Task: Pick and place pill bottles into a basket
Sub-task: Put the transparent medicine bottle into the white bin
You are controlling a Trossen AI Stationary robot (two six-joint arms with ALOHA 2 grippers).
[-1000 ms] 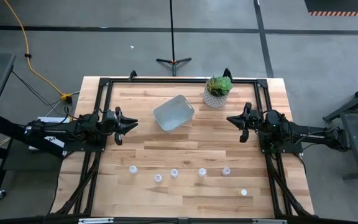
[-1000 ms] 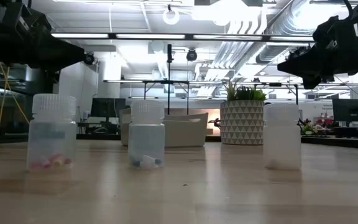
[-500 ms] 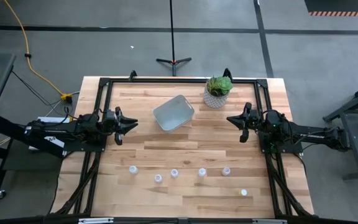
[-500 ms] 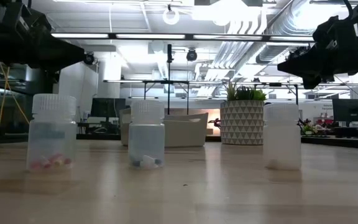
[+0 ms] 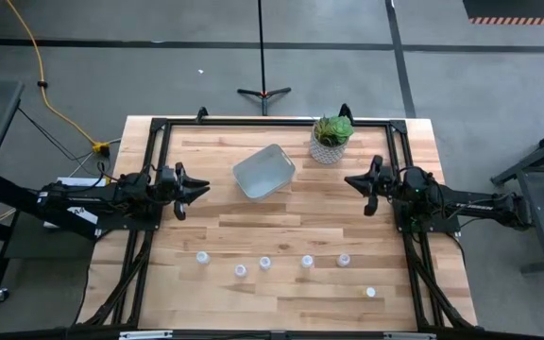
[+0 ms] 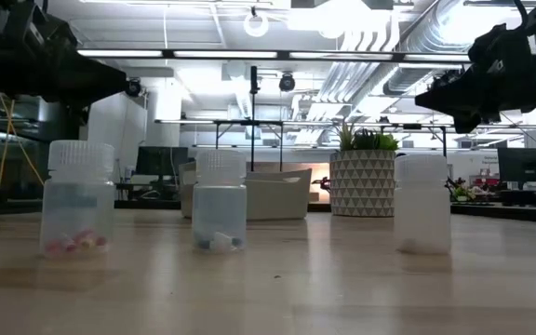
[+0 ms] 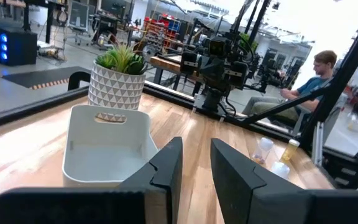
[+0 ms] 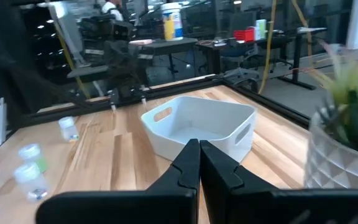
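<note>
Six small whitish pill bottles with white caps stand upright on their bases on the wooden table, five in a loose row near the front (image 5: 264,263) and one apart at the front right (image 5: 371,293). Three of them loom close in the low view (image 6: 220,201). The white basket (image 5: 263,171) sits on its base at the table's far middle, with nothing in it that I can see. My left gripper (image 7: 196,165) is open and empty, above the table at its left side (image 5: 196,193). My right gripper (image 8: 199,152) is shut and empty, above the right side (image 5: 355,186).
A white patterned pot with a green plant (image 5: 331,139) stands right of the basket near the far edge. A black frame (image 5: 272,121) runs around the table. A person (image 7: 319,74) sits beyond the table's right side. Bare wood lies between the basket and the bottle row.
</note>
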